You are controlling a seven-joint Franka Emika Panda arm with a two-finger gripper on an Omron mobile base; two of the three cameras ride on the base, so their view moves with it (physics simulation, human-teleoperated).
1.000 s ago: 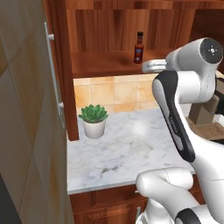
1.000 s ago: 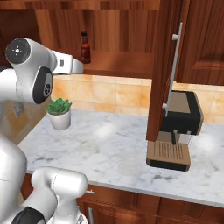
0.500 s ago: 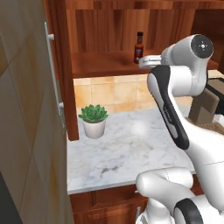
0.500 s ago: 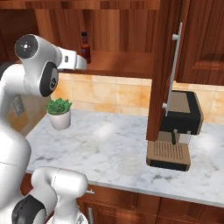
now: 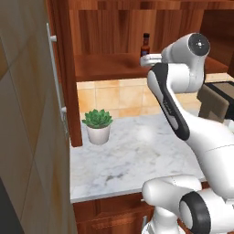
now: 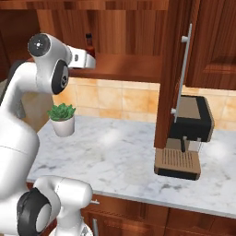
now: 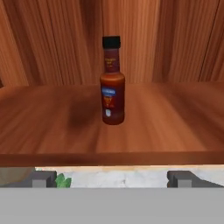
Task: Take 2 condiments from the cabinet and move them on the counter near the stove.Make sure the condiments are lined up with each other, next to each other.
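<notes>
My gripper is open and empty; the sauce bottle stands upright at 12 o'clock, centred between my fingertips, farther back on the shelf.

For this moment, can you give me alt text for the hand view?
A slim red-brown sauce bottle with a dark cap stands upright on the wooden cabinet shelf, straight ahead of the open gripper, whose fingertips are short of the shelf edge.

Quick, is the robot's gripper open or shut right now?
Gripper: open, holding nothing; the sauce bottle stands ahead of it on the shelf.
</notes>
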